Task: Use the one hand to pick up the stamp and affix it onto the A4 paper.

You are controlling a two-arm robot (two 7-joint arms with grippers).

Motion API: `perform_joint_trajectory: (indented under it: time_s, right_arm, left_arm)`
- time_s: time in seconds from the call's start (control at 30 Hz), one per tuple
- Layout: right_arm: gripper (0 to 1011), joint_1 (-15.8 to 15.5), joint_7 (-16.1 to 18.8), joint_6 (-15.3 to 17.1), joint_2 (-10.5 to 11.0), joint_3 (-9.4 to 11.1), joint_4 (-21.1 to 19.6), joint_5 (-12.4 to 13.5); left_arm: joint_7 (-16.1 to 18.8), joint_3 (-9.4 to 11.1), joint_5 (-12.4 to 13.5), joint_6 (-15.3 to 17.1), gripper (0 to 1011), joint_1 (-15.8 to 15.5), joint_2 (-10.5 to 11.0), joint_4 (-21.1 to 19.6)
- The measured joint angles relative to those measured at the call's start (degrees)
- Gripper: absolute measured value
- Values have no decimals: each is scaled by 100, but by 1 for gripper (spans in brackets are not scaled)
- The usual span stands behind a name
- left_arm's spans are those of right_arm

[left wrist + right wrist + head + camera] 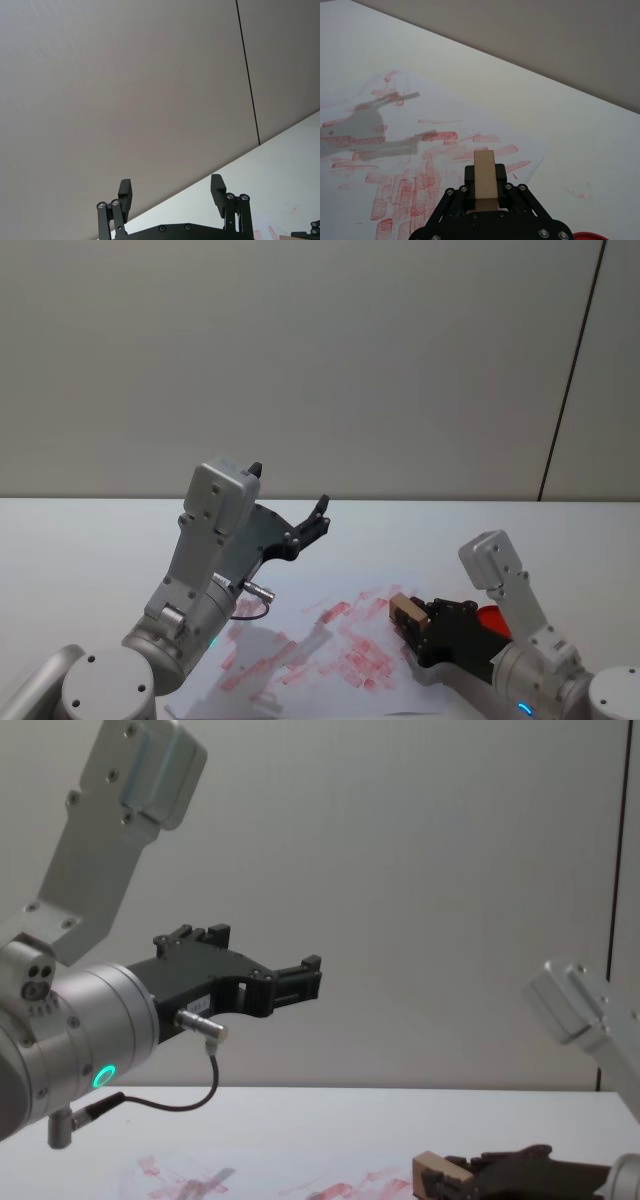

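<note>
Gripping the stamp (404, 609) between its black fingers, the right tool (412, 620) sits low in the lower right of the head view. The stamp is a small light tan wooden block with plain faces, and it sticks out past the fingertips. It is over the right part of the A4 paper (300, 655), near that sheet's right edge; whether its end touches the sheet I cannot tell. The paper is white and lies flat, covered with rows of red and pink rectangular prints and smears, and an arm's shadow falls across it. A flat red disc (491, 618) lies just beside the right tool, toward the frame's right. The left tool (290, 490) hangs in the air at the centre left of the head view, above the paper, its two fingers spread apart and holding nothing. The worktop (90, 540) is plain white. Behind it stands a pale grey wall (300, 350) with a thin dark vertical seam (575, 370) at the upper right
</note>
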Motion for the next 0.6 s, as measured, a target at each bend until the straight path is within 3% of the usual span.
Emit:
perform_joint_trajectory:
  time_s: [0.6]
  right_arm:
    - [217, 31, 58, 92, 22, -8, 106, -32]
  left_arm:
    - [1, 0, 0, 0, 1002, 0, 0, 0]
